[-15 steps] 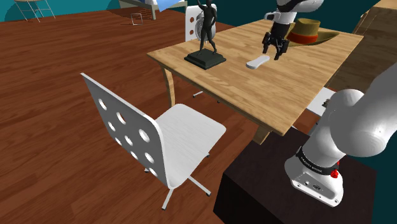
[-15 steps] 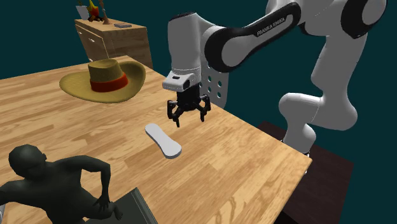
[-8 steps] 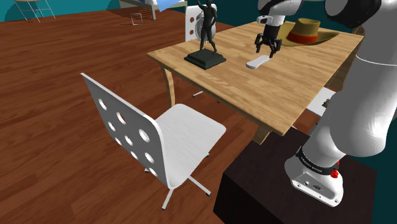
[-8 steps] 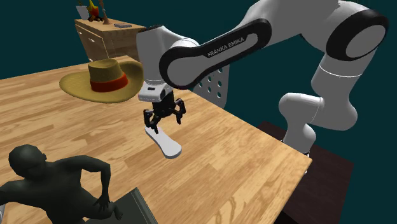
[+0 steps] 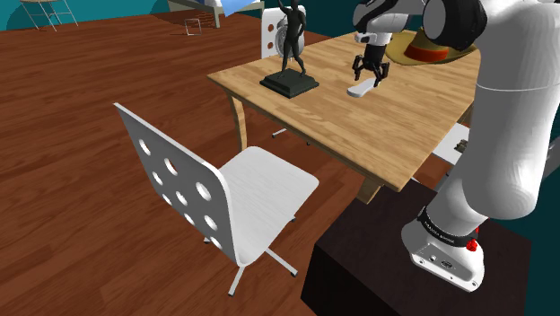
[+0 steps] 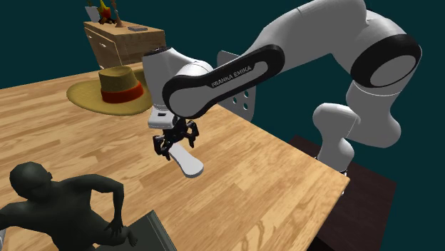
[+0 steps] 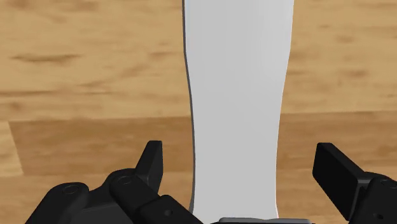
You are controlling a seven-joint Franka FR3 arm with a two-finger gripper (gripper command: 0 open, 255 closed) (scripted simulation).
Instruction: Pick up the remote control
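We are in the approach-and-grasp step: the claw (image 7: 238, 156) is spread wide, pointing straight down at the table (image 6: 285, 185), and nothing is held yet. The white remote (image 7: 238, 76) lies flat on the wood directly beneath the claw, with its long body running out ahead of the palm, so that one finger stands on each long side. Neither of the fingers (image 7: 151, 159) touches it. Both stand off the long edges by about the same gap, so we judge the claw to be about centred across the remote's width.

In the second exterior view the claw hangs over the end of the remote that lies toward the hat (image 6: 118, 89), not over its middle. We cannot tell whether the fingertips already reach down to the table.

We judge that the next move calls for a short, straight drop if any height remains, then an even closing across the narrow width. Gripped this near one end, the remote may tip as it lifts, so the lift should be slow.
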